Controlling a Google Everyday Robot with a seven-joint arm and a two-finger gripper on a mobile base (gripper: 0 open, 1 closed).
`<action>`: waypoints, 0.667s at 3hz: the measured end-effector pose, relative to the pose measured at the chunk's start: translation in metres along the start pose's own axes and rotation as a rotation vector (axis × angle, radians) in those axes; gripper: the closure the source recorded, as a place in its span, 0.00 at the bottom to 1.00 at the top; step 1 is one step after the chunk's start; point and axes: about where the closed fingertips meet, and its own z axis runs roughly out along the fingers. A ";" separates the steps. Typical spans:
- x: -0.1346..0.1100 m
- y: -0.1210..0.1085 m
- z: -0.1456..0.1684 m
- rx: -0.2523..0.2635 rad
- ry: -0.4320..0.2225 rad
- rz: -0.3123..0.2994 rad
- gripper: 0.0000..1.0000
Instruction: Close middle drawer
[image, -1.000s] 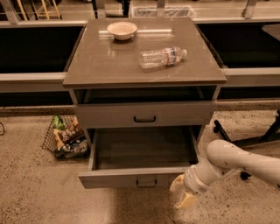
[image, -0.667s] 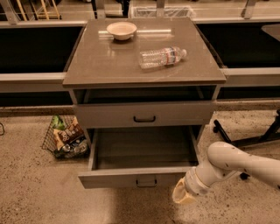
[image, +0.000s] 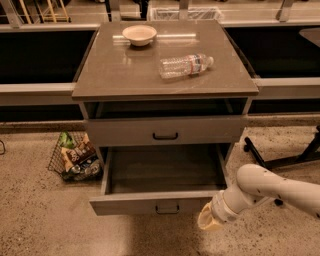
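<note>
The gripper (image: 207, 222) hangs low at the right end of the middle drawer (image: 135, 204), just beside its front panel and close to the floor. It is seen end-on and is pressed together. It holds nothing. The white arm (image: 272, 189) reaches in from the right, which puts the gripper in front of the panel, probably so that it can push the panel inward.

The middle drawer is pulled well out, its shallow grey box open and apparently bare. Its small dark handle (image: 167, 209) sits at the centre of the panel, left of the gripper and untouched; a push needs no grasp there. Closing is not yet done.

Above it, the taller drawer (image: 200, 131) sits nearly flush with the cabinet. On the surface (image: 115, 75) a bowl (image: 139, 34) stands at the back and a bottle (image: 185, 65) lies on its side. A wire basket (image: 75, 157) of packets rests on the floor to the left, clear of the drawer's path.
</note>
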 end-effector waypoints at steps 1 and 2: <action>0.024 -0.029 0.010 0.069 0.023 -0.027 1.00; 0.040 -0.057 0.012 0.116 0.058 -0.036 1.00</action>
